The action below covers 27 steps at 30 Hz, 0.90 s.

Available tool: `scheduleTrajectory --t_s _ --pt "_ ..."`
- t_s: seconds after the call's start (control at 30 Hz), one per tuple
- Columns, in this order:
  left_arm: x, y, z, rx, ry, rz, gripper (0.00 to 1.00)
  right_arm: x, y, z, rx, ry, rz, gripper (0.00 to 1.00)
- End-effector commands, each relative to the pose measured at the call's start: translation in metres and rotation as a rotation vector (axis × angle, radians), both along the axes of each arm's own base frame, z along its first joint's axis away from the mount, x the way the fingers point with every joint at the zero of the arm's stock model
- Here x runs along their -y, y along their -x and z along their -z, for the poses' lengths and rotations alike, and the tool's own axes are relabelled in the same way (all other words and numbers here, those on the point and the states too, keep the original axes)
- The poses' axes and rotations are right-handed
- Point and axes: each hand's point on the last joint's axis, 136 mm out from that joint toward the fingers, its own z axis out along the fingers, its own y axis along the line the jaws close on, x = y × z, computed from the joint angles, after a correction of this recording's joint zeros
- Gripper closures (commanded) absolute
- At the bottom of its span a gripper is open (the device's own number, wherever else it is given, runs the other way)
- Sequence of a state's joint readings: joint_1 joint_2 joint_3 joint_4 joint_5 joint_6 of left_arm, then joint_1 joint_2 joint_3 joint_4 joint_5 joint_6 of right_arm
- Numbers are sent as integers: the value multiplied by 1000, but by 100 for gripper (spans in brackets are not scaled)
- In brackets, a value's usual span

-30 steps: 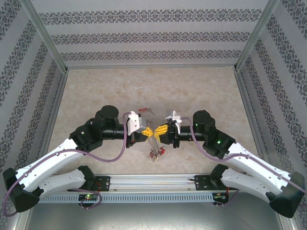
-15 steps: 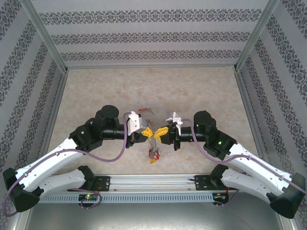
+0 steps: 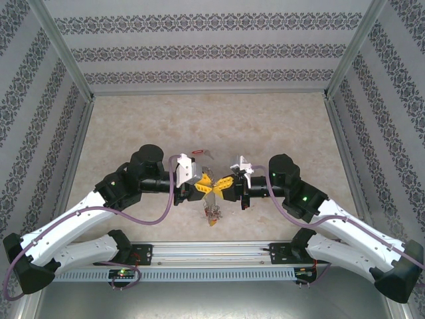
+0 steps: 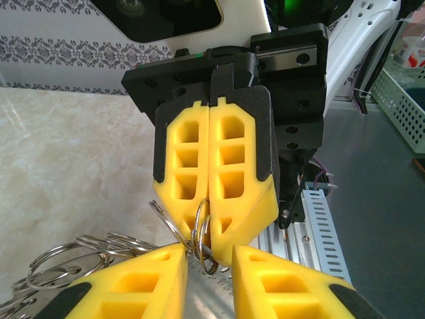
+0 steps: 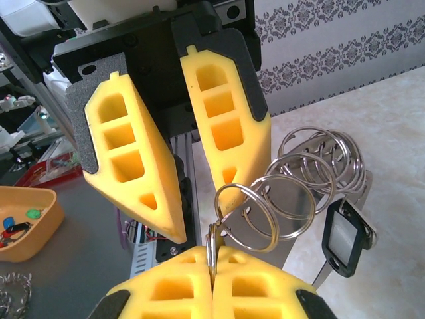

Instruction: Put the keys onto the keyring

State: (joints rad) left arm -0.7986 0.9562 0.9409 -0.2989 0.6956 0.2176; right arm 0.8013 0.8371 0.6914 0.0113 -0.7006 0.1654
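**Item 1. Right gripper (image 5: 212,256), black with yellow honeycomb-moulded fingers.** Jaws pressed together at the tips, pinching item 3 edge-on. Held above the beige marbled bench (image 3: 265,126), over its near middle.

**Item 2. Left gripper (image 4: 209,260), same make.** It faces the right gripper tip to tip, almost touching it. Jaws spread, one finger on either side of the right gripper's closed tips, and nothing is clamped between them.

**Item 3. Thin silver metal keyring (image 5: 211,240), one wire loop of several linked loops.** It is caught in the right gripper's tips and rises just above them. The other loops fan out beside the tips of both grippers. I cannot tell which loop carries which key.

**Item 4. Bunch of small silver keys with coloured plastic tags (image 3: 212,212).** They hang directly below the right gripper's tips, red and yellow tags showing.

**Item 5. Black plastic tag with a clear window (image 5: 345,236).** It dangles from the fanned loops, just beside the right gripper.
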Motion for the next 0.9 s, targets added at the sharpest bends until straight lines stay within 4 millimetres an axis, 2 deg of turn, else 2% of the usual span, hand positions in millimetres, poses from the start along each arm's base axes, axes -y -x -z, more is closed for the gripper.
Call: scheduleTrajectory --t_s 0.0,0.13,0.23,0.3,0.5,0.87 --pt "0 0 -13 56 32 -7 75 -3 6 -39 85 -115 -33 100" --pt "-9 -9 -17 106 41 -91 72 -1 7 -42 87 -127 -32 100" --pt "-12 -6 -18 105 47 -91 76 0 7 -41 88 -131 -27 100" --pt "-11 -2 -17 85 44 -69 79 -1 7 -42 86 -136 -28 100" --pt "-4 7 -16 37 51 -2 79 -3 6 -45 88 -154 -29 100" --pt "3 6 -20 34 83 17 77 -5 4 -40 74 -142 -31 100"
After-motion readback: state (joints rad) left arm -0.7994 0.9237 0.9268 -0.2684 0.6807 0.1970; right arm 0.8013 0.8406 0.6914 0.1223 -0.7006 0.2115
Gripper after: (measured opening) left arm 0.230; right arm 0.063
